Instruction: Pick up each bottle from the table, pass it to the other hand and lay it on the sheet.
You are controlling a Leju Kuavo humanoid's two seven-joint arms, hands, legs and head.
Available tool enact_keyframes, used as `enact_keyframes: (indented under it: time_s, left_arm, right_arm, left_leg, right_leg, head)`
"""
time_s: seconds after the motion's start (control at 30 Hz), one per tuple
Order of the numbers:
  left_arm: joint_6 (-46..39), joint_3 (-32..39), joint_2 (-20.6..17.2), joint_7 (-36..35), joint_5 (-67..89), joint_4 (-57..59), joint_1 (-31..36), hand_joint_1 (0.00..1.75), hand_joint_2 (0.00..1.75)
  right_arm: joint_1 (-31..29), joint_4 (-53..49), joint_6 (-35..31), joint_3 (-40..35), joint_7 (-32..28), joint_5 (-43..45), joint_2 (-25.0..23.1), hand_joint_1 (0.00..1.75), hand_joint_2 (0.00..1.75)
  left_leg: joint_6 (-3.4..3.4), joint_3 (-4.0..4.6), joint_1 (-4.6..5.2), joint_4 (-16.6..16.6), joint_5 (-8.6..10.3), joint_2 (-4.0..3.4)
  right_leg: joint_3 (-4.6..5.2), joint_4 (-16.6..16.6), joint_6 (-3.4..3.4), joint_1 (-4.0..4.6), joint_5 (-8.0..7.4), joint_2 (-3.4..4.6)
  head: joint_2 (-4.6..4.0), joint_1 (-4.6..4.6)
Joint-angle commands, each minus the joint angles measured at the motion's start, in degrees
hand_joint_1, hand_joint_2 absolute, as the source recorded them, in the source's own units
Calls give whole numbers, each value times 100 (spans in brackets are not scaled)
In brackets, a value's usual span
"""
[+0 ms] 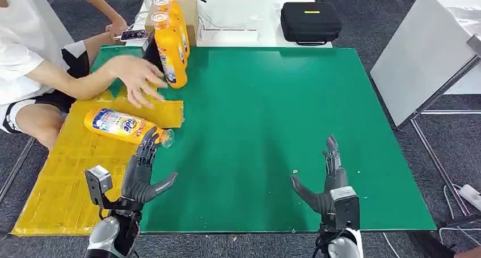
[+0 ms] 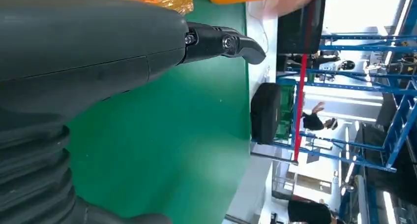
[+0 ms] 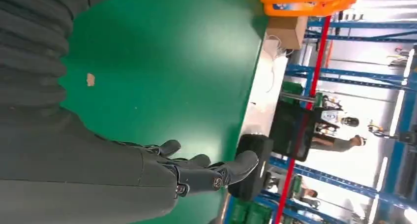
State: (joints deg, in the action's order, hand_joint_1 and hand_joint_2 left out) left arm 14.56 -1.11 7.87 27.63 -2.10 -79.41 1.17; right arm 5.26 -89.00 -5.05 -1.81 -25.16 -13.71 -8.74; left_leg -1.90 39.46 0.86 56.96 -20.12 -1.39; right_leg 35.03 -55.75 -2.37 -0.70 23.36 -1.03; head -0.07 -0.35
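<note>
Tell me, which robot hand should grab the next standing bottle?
Probably the left hand. The standing bottles are at the far left of the green mat, on its side. The right hand is open too, but across the mat. A person's hand is by the bottles, so wait.

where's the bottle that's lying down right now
In the head view the lying bottle rests on the yellow sheet at the table's left side, just beyond the left hand and below the person's hand.

Bright, even overhead light with soft shadows; wrist views blow out and blur in the background.
</note>
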Motion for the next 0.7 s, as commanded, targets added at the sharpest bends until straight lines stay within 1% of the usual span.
enact_keyframes:
  time_s: [0.03, 0.13, 0.23, 0.27, 0.3, 0.37, 0.4, 0.47, 0.5, 0.57, 0.6, 0.67, 0.7]
  left_arm:
    - [-98, -131, -49, -106, 61, 252, 210, 0, 175]
    - [-263, -181, 25, -58, 163, 204, 186, 0, 175]
    - [-296, -194, 50, -37, 168, 168, 164, 0, 175]
    - [-296, -194, 50, -37, 168, 168, 164, 0, 175]
    - [-296, -194, 50, -37, 168, 168, 164, 0, 175]
    - [-308, -204, 49, -31, 173, 147, 152, 0, 175]
    - [-396, -264, 37, 28, 329, 139, 150, 0, 175]
    - [-501, -323, 63, 53, 456, 155, 146, 0, 175]
    - [-555, -349, 76, 62, 502, 173, 145, 0, 175]
    - [-558, -362, 84, 63, 504, 194, 148, 0, 175]
    - [-587, -356, 87, 61, 510, 216, 155, 0, 175]
    - [-593, -354, 84, 61, 511, 231, 162, 0, 175]
    - [-594, -349, 83, 61, 511, 238, 167, 0, 175]
  right_arm:
    - [-385, 750, 250, 1, 172, 224, -75, 0, 175]
    - [-384, 728, 228, -123, 186, 148, -72, 0, 175]
    - [-359, 672, 184, -146, 174, 113, -70, 0, 175]
    - [-359, 672, 184, -146, 174, 113, -70, 0, 175]
    - [-359, 672, 184, -146, 174, 113, -70, 0, 175]
    - [-332, 617, 161, -158, 171, 91, -53, 0, 175]
    - [-320, 581, 167, -193, 137, 56, -36, 0, 175]
    - [-281, 493, 83, -294, 34, -149, -23, 0, 175]
    - [-253, 432, 81, -348, 28, -195, -28, 0, 175]
    - [-242, 390, -10, -403, 36, -309, -33, 0, 175]
    - [-246, 391, -17, -412, 41, -314, -22, 0, 175]
    - [-257, 414, -23, -404, 44, -315, -11, 0, 175]
    - [-268, 440, -32, -394, 49, -319, -8, 0, 175]
  left_leg:
    - [20, -47, -11, 3, -22, 8]
    - [19, -44, -10, 2, -19, 7]
    - [9, -14, -5, -3, -4, 5]
    - [10, -16, -6, -3, -6, 5]
    - [16, -40, -9, 2, -19, 8]
    - [11, -20, -7, -1, -9, 5]
    - [17, -39, -9, 3, -19, 8]
    - [10, -17, -5, -2, -6, 6]
    - [15, -31, -8, 2, -14, 10]
    - [10, -16, -4, -2, -6, 7]
    - [15, -29, -8, 4, -15, 8]
    - [10, -16, -4, -1, -6, 8]
    - [16, -33, -8, 3, -15, 11]
  right_leg:
    - [-49, 4, 12, 6, 16, 10]
    - [-43, 4, 12, 5, 14, 11]
    - [-13, 6, 6, 3, 3, 3]
    - [-16, 6, 6, 3, 4, 4]
    - [-41, 5, 10, 4, 15, 8]
    - [-21, 6, 6, 4, 6, 6]
    - [-41, 4, 10, 4, 14, 8]
    - [-18, 5, 6, 3, 5, 3]
    - [-32, 3, 9, 4, 12, 4]
    - [-16, 3, 6, 1, 6, 3]
    - [-30, 1, 9, 4, 12, 6]
    - [-15, 3, 6, 2, 5, 1]
    - [-34, 2, 10, 4, 13, 4]
  head:
    - [0, 0]
    - [2, 0]
    - [0, 2]
    - [2, 0]
    - [0, 2]
    - [0, 2]
    - [0, 0]
    - [0, 0]
    - [0, 0]
    - [0, 0]
    - [0, 0]
    - [0, 0]
    - [0, 0]
